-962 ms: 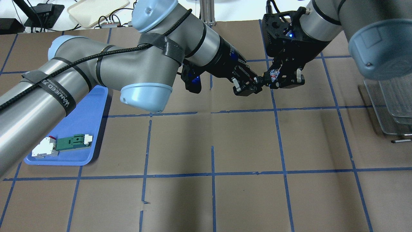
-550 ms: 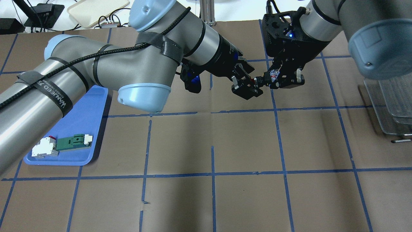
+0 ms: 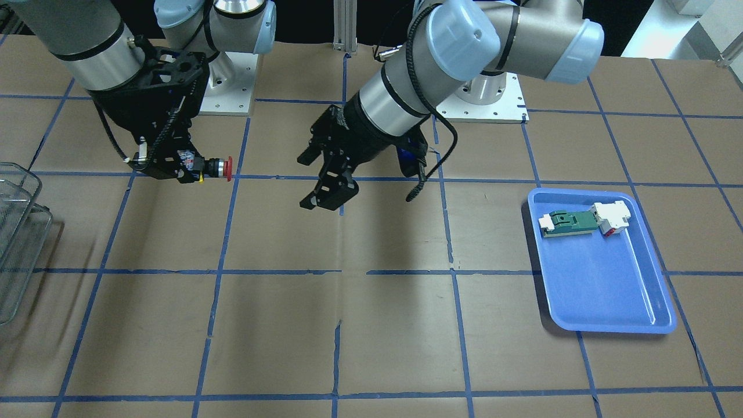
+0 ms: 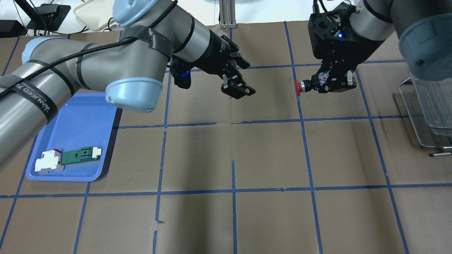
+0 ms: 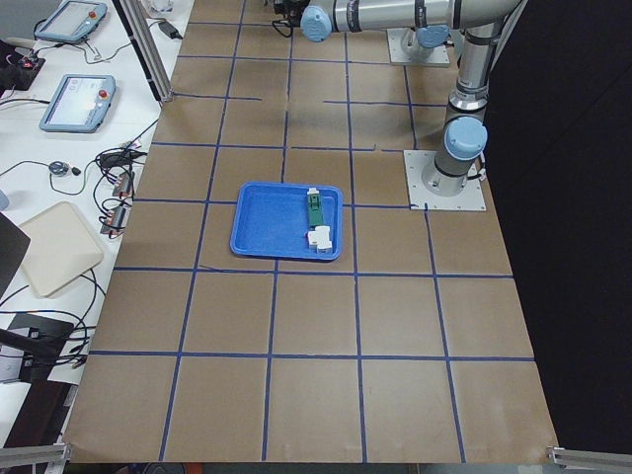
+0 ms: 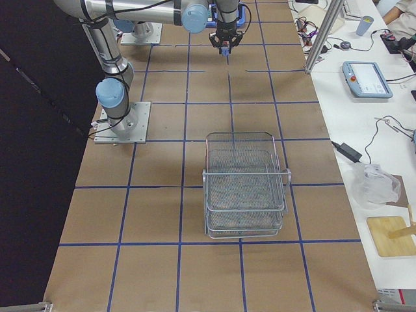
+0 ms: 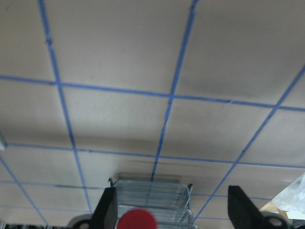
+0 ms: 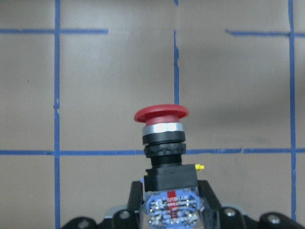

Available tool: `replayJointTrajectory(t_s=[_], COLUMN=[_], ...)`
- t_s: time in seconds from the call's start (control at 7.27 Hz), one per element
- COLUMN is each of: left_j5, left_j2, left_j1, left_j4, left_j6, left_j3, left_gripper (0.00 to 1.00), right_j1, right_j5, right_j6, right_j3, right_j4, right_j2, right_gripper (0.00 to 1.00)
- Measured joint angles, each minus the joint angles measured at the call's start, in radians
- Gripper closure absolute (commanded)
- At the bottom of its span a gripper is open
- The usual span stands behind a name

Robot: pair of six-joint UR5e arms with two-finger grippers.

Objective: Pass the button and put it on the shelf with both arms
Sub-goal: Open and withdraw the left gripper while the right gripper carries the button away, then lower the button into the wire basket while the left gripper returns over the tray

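Note:
The button (image 4: 304,85), with its red mushroom head pointing toward the left arm, is held level above the table by my right gripper (image 4: 316,84), which is shut on its blue-and-clear back block. The right wrist view shows the button (image 8: 161,138) sticking out from the jaws. In the front view the button (image 3: 217,167) juts from the right gripper (image 3: 194,165). My left gripper (image 4: 250,78) is open and empty, well apart from the button; it also shows in the front view (image 3: 306,181). The wire shelf (image 4: 425,106) stands at the right edge.
A blue tray (image 4: 81,120) at the left holds a green-and-white part (image 4: 79,156) and a white block with a red tab (image 4: 47,163). The shelf also shows in the right side view (image 6: 244,188) and the front view (image 3: 20,226). Brown paper with blue tape lines covers the table.
The left gripper has let go of the button's red head and pulled back to the left, open. The right gripper has moved right with the button.

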Motion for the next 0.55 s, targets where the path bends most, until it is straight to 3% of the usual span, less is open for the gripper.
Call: replayJointTrajectory(t_s=[0.14, 0.28, 0.55], left_j5=[0.029, 0.105, 0.328], left_j2=[0.002, 0.004, 0.029], left_j1=[0.076, 0.157, 0.282], left_j4=[-0.041, -0.115, -0.276], left_j6=[0.139, 0.349, 0.782], left_j3=[-0.003, -0.001, 0.012], left_gripper=[0.13, 0.03, 0.00], right_j1=[-0.080, -0.165, -0.328], right_j5=[-0.041, -0.070, -0.163], right_j6=[-0.036, -0.057, -0.137], right_j3=[0.002, 0.005, -0.002], right_j4=[0.003, 0.007, -0.017], right_j2=[0.003, 0.015, 0.050], right_gripper=[1.00, 1.00, 1.00])
